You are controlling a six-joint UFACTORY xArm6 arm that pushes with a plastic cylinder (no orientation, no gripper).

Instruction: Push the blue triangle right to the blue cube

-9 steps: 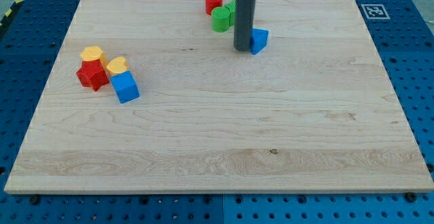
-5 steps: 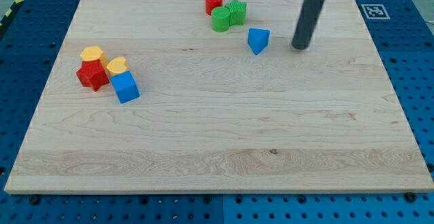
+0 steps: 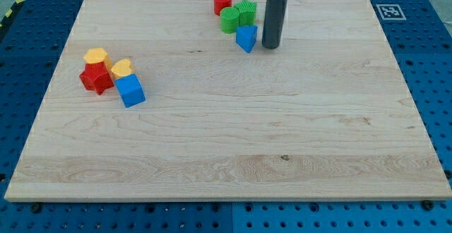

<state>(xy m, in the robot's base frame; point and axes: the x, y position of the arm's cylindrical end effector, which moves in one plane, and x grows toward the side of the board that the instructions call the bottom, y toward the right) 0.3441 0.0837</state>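
Note:
The blue triangle (image 3: 246,38) lies near the view's top centre, just below the green blocks. My tip (image 3: 270,46) is right beside it, on its right side, close to touching. The blue cube (image 3: 131,90) sits far off at the view's left, touching a yellow block (image 3: 121,68).
A red cylinder (image 3: 223,1), a green cylinder (image 3: 229,20) and a green ribbed block (image 3: 246,11) cluster at the top centre. A red star-shaped block (image 3: 96,78) and another yellow block (image 3: 95,55) sit by the blue cube. A marker tag (image 3: 390,11) lies off the board's top right.
My tip swung from the blue triangle's left side around to its right, then came back left and pushed the triangle leftward, up against the green blocks.

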